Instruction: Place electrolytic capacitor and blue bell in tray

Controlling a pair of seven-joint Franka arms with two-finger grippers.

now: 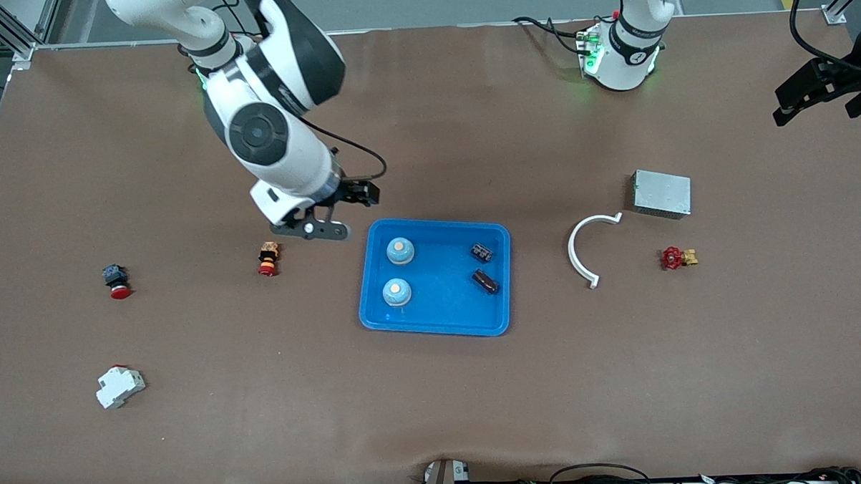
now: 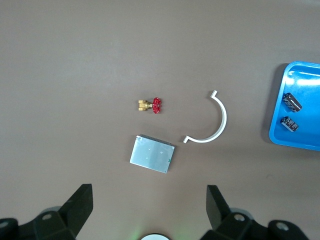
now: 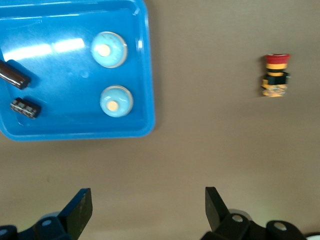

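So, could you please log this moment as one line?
tray: two blue bells, two capacitors inside | right gripper: open, beside tray | left gripper: open, waiting

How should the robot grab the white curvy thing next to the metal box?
Probably best from straight above, pinching across the thin band at the middle of the white curved piece. It lies flat on the table, so its sides offer little to grip. The left gripper, open, is the closer one.
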